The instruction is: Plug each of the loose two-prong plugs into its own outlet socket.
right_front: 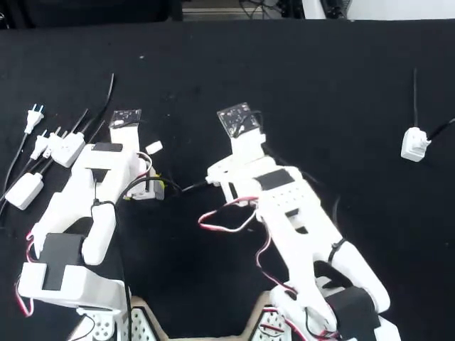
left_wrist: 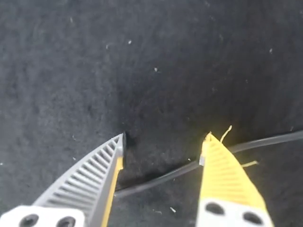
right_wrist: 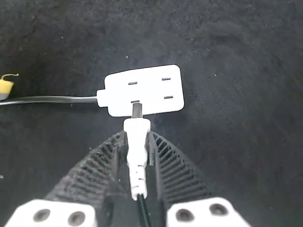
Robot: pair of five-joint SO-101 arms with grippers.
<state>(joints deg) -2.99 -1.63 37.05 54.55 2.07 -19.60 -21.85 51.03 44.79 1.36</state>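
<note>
White on black is what we read first: a small white two-prong plug [right_wrist: 137, 156] sits pinched between the dark ribbed fingers of the right gripper [right_wrist: 137, 135]. The gripper holds it by the body, so the prongs point free ahead of the fingertips. They meet the flat white plastic outlet block [right_wrist: 151, 87], which lies on the black felt desk [right_front: 320, 64], at a slot nearest the gripper. The plug's body stands just off the block's face, so we judge the insertion not yet begun. Holding the plug in line with the fingers lets the arm push straight along the prongs.

The left gripper [left_wrist: 163, 146] rests part open, one finger grey and one yellow, straddling the thin black cord [left_wrist: 161, 176] on the felt beneath it. We take this cord for the block's own lead. The open jaws look placed to pin it so the light block cannot slide under the push, though nothing is clamped.

More loose white plugs [right_front: 50, 142] wait clustered beside the left arm. A further white fitting [right_front: 412, 144] lies well apart beyond the right arm; we cannot tell whether it is a plug or a socket.
</note>
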